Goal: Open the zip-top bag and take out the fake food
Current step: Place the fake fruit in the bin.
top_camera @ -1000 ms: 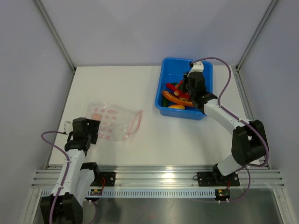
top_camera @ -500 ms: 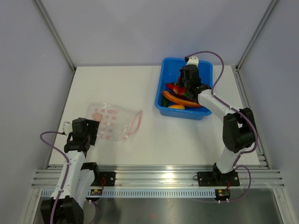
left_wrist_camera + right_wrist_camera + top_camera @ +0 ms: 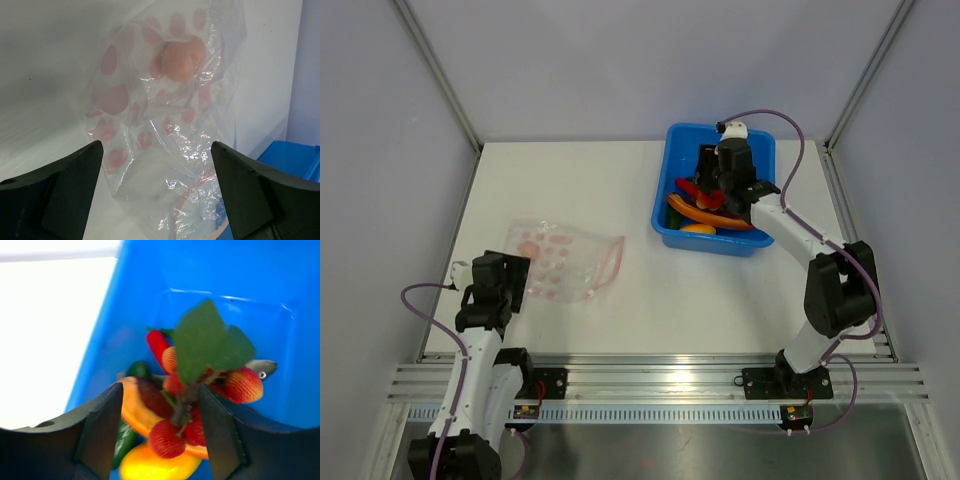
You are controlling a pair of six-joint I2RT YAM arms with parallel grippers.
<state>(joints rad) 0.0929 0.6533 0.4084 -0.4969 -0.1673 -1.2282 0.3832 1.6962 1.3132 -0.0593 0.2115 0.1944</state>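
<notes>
The clear zip-top bag (image 3: 563, 262) with its pink zipper strip lies flat at the left of the table. In the left wrist view the bag (image 3: 165, 125) holds a pale egg (image 3: 182, 60). My left gripper (image 3: 510, 272) (image 3: 156, 150) is open just short of the bag's near end, touching nothing. My right gripper (image 3: 712, 184) (image 3: 160, 389) hangs open over the blue tub (image 3: 762, 150). The red grape bunch (image 3: 167, 439) with its green leaf shows blurred between the spread fingers, atop other fake food: an orange slice (image 3: 134, 412), a yellow piece (image 3: 150, 466), a cucumber (image 3: 122, 440), a red pepper (image 3: 157, 342), a grey fish (image 3: 261, 368).
The blue tub's walls (image 3: 125, 315) rise round the right gripper. A corner of the tub (image 3: 292, 156) shows beyond the bag in the left wrist view. White table (image 3: 640, 200) lies between bag and tub; metal frame posts stand at the back corners.
My right gripper has gone from shut to open over the tub, and shifted slightly left and back. The left gripper has opened a little wider and drawn back slightly.
</notes>
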